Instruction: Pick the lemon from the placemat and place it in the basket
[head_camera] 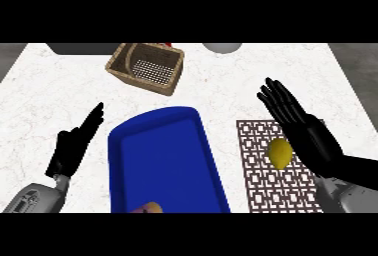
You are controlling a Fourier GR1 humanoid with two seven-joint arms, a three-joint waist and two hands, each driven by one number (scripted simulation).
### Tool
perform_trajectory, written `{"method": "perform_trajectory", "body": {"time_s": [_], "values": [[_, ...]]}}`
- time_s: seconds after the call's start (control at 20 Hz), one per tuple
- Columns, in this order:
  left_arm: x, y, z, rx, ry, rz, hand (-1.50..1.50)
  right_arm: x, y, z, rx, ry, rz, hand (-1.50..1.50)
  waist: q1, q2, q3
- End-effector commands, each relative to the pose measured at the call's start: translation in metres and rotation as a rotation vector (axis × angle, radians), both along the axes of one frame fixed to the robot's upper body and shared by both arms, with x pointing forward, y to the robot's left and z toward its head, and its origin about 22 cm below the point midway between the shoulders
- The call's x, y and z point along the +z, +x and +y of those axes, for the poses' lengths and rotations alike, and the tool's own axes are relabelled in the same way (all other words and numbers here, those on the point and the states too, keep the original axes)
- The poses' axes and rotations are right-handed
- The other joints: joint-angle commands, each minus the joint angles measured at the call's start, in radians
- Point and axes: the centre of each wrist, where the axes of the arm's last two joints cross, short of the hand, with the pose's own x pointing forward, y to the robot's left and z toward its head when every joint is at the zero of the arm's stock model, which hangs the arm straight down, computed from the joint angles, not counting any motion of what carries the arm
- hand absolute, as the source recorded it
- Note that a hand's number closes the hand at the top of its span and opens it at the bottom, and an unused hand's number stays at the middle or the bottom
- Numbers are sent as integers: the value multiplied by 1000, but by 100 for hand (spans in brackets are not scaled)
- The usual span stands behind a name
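Head view, looking steeply down on the white marbled counter (59, 85). Lemon (280, 153) on the patterned placemat (262, 175), near its middle, long axis running roughly up and down the view, tilted a little. Right hand (295, 117) right beside it: fingers straight and spread, pointing up and to the left, palm and wrist along the lemon's right edge and seemingly overlapping it from above. Not curled round anything, holding nothing. Lemon thus below and slightly right of the fingertips, close under the heel of the palm; judged from that, a need to draw back or rotate so that fingers and thumb can straddle the short axis instead of lying alongside.

Left hand (74, 142) at the view's left, open, fingers straight and together, edge-on, resting well apart from the placemat, with the blue tray (166, 155) between. Clearly the farther hand; right one the natural choice.

Woven basket (145, 68) at the upper middle of the counter, tipped so its open mouth and meshed bottom show, up and to the left of the lemon, beyond the tray's far end. Carry path therefore up and leftward from the placemat.

Small orange-yellow object (150, 207) at the tray's near edge, too cut off to name. Grey round shape (221, 47) at the far edge, unclear.
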Motion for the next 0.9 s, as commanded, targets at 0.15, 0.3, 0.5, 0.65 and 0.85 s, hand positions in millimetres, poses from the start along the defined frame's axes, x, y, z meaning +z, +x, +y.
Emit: {"method": "perform_trajectory", "body": {"time_s": [0.15,0.3,0.5,0.65,0.85], "values": [[17,6,29,216,-31,-115,0,-34,-21,-110,-732,-176,156,150,-73,0,23],[30,9,39,291,-86,-164,0,-34,-33,-126,-977,-144,-12,150,-54,-3,25],[37,16,23,245,-101,-187,0,-71,-27,-94,-1334,-186,-16,-150,-4,13,22],[47,20,21,226,-82,-190,0,-82,-25,-109,-1601,-262,52,-150,16,18,19],[36,16,22,253,-82,-189,0,-89,-41,-128,-1776,-353,133,-150,5,16,12]]}}
